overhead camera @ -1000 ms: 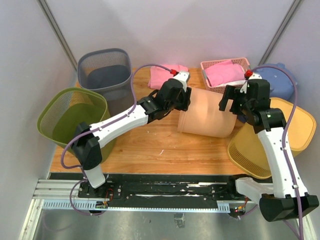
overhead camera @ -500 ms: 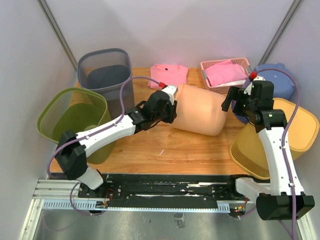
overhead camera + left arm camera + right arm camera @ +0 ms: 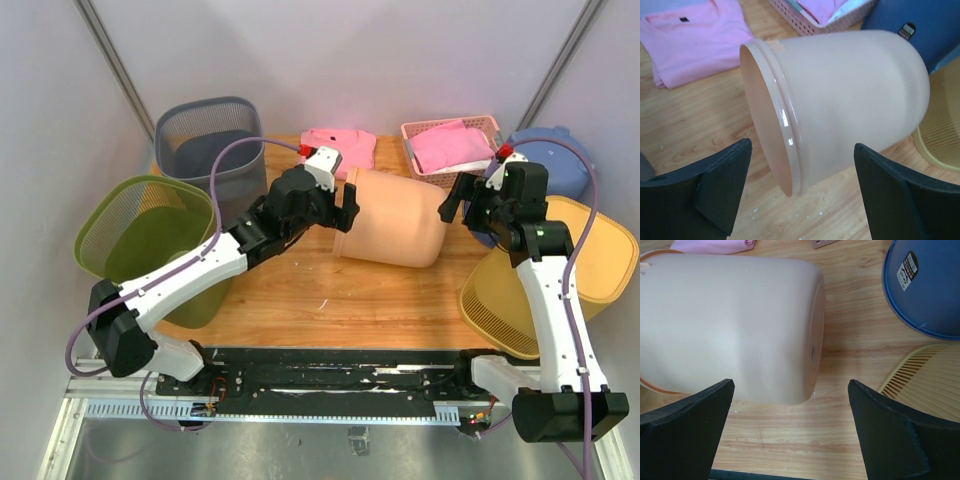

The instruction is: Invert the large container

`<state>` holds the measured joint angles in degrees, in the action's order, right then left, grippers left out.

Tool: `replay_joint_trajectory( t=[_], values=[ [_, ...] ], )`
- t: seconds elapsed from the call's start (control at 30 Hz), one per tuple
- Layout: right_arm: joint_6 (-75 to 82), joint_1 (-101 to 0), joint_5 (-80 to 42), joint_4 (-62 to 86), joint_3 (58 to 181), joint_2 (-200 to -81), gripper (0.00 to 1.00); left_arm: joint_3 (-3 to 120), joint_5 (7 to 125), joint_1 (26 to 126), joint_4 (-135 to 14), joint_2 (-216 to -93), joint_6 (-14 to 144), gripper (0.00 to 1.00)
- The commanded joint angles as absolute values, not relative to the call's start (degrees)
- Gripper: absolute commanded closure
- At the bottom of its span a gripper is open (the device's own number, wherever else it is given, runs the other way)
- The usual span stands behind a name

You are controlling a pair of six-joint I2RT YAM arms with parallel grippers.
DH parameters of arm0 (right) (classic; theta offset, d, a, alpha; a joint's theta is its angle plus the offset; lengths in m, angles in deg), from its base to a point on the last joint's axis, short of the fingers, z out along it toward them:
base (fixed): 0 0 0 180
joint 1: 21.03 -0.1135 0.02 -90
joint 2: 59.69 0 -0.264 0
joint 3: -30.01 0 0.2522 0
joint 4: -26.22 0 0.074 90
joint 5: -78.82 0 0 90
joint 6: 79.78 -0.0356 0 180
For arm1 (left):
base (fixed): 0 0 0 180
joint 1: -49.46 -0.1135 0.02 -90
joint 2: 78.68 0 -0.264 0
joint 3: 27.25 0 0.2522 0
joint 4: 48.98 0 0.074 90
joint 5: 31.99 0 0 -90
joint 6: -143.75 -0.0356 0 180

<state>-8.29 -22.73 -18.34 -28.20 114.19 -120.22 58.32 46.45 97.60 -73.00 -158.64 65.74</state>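
Note:
The large container [image 3: 392, 218], a peach-coloured plastic bucket, lies on its side on the wooden table [image 3: 300, 290], mouth to the left and base to the right. My left gripper [image 3: 340, 210] stands open at its mouth; in the left wrist view the rim [image 3: 785, 125] sits between and just beyond the spread fingers [image 3: 725, 185], touching neither. My right gripper [image 3: 457, 207] is open beside the base. In the right wrist view the container [image 3: 730, 320] lies ahead of the wide fingers [image 3: 890, 425], with bare wood between them.
A grey mesh bin [image 3: 212, 140] and a green mesh bin [image 3: 140, 225] stand at the left. A pink shirt [image 3: 338, 145] and a pink basket [image 3: 452, 142] of cloth lie behind. A blue tub [image 3: 560, 165] and a yellow basket [image 3: 590, 265] sit at the right.
The left gripper has let go of the container's rim, opened and drawn back to the left. The container has shifted left and toward the back. The right gripper stays open, in the same place.

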Motion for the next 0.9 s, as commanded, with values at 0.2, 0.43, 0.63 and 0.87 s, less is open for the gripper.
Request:
replay_joint_trajectory(
  t=[0.2, 0.43, 0.63, 0.87],
  values=[
    [-9.44, -21.82, -21.03, -26.64, 113.15, -119.33, 0.0, 65.81, 45.27, 94.63, -64.57, -169.73, 64.78, 0.13],
    [-9.57, -21.81, -20.64, -26.65, 111.94, -119.53, 0.01, 67.63, 49.82, 93.4, -67.8, -172.78, 67.02, 0.26],
    [-10.3, -21.66, -21.85, -25.87, 111.11, -121.37, 0.01, 65.24, 50.29, 93.31, -67.75, -172.64, 67.71, 0.45],
    [-10.44, -21.48, -22.52, -24.61, 110.27, -122.78, 0.01, 60.4, 51.66, 93.23, -66.48, -169.65, 68.17, 0.67]
  ],
)
